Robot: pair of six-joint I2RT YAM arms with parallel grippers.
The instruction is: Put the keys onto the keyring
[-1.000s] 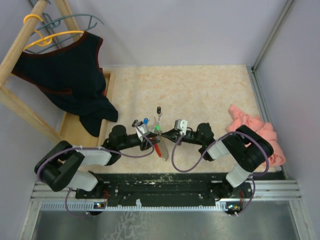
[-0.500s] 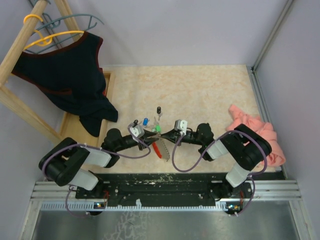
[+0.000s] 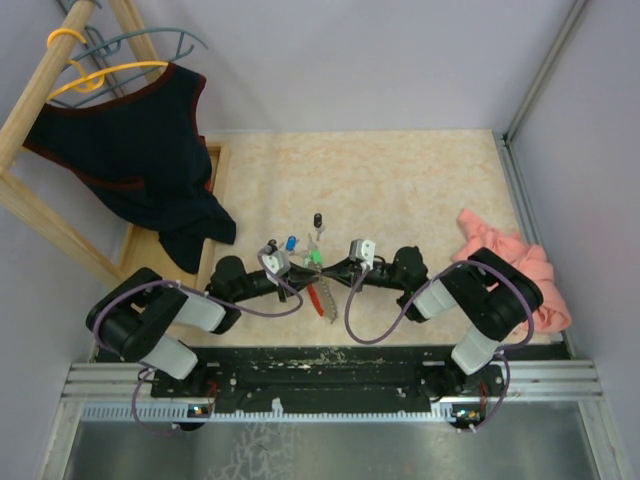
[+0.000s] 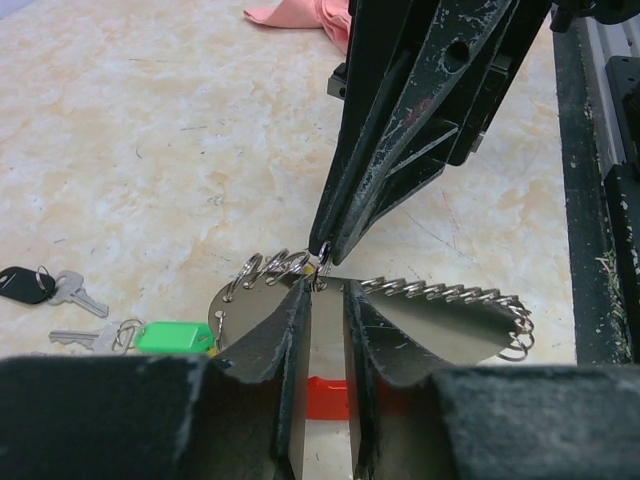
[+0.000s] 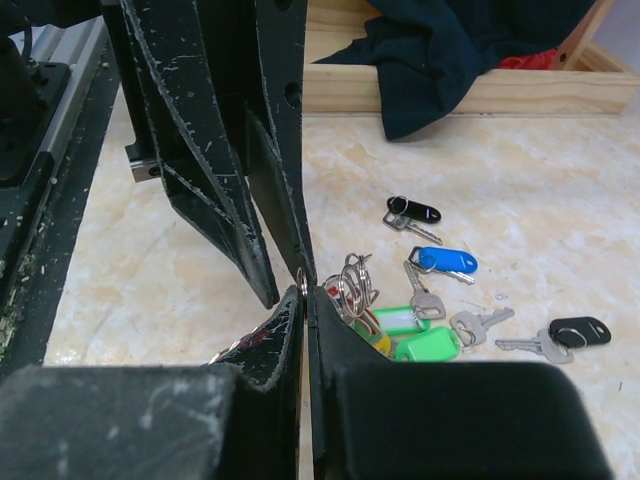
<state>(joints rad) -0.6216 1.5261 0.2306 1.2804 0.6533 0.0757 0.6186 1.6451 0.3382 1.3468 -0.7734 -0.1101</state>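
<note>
While left hand (image 4: 322, 297) meets right hand (image 4: 325, 250), one keyring (image 4: 440, 330), two black keys (image 5: 413, 211) (image 5: 578, 331) show.

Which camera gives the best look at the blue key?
The right wrist view: the blue key lies close and unobstructed, its shape clear. The top external view shows it only as a tiny blue speck. The left wrist view does not show it.

From above, the keys (image 3: 290, 242) are too small to tell apart, and the arms cover some of them. At the left wrist, the left claw (image 4: 322, 300) hides most of the keyring (image 4: 440, 325)'s red band, and I can't tell whether it grips. The right claw (image 4: 325, 250) runs off the top edge.
</note>
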